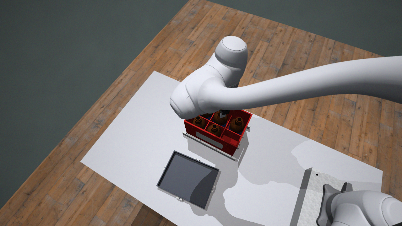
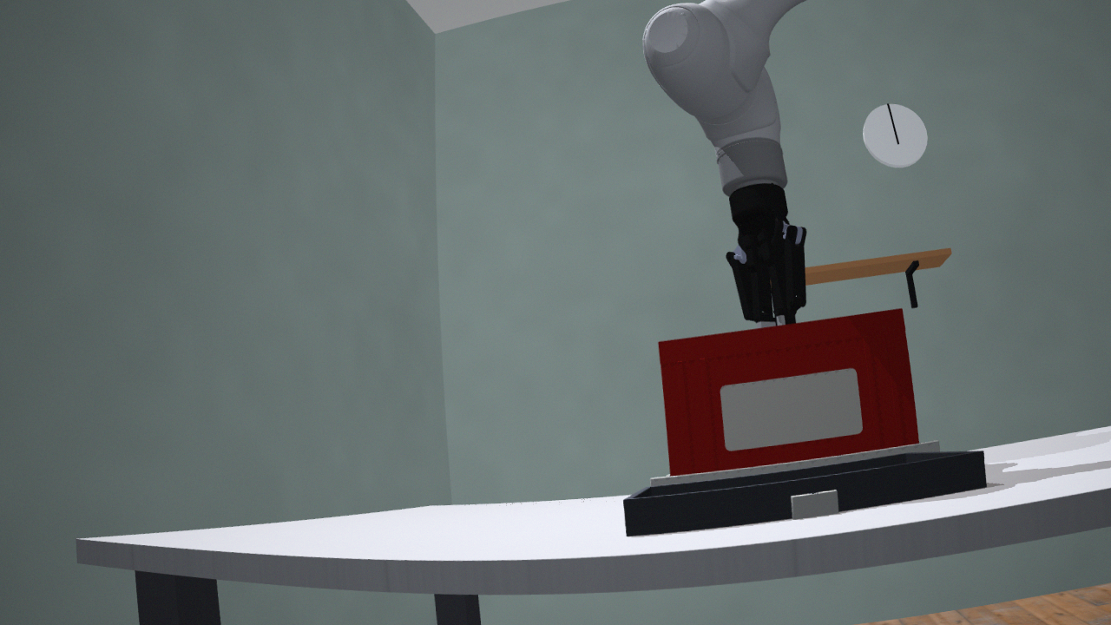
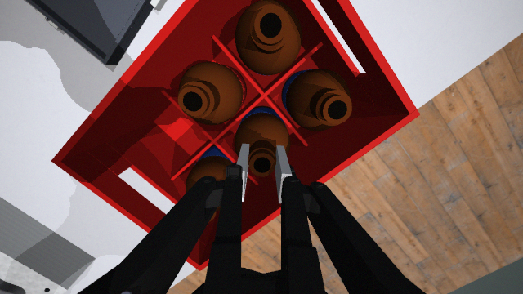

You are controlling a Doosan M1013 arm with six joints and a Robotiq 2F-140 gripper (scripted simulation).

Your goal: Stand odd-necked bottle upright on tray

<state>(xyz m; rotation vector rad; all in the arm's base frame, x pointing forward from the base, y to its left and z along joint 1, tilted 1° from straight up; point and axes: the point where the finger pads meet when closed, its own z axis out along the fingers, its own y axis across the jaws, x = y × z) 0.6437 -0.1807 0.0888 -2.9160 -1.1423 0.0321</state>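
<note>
A red crate [image 1: 216, 138] [image 2: 777, 345] [image 3: 368, 87] stands on the white table and holds five brown bottles upright in its cells. In the wrist view three bottles stand clear of my fingers: one at the top [image 3: 267, 37], one on the left [image 3: 208, 94] and one on the right [image 3: 320, 100]. A fifth bottle [image 3: 206, 173] is half hidden behind my left finger. My gripper [image 3: 262, 156] [image 1: 222, 114] [image 2: 777, 314] reaches down into the crate's top, its two pads closed against the neck of the middle bottle [image 3: 259, 131]. The dark tray [image 1: 182, 174] [image 2: 777, 496] lies flat in front of the crate.
The arm's long link passes over the crate and hides its back cells in the top view. The robot base [image 1: 362, 207] stands on a grey plate [image 1: 312, 193] at the table's right end. A wall shelf [image 2: 877, 266] and a round clock [image 2: 895, 134] are behind.
</note>
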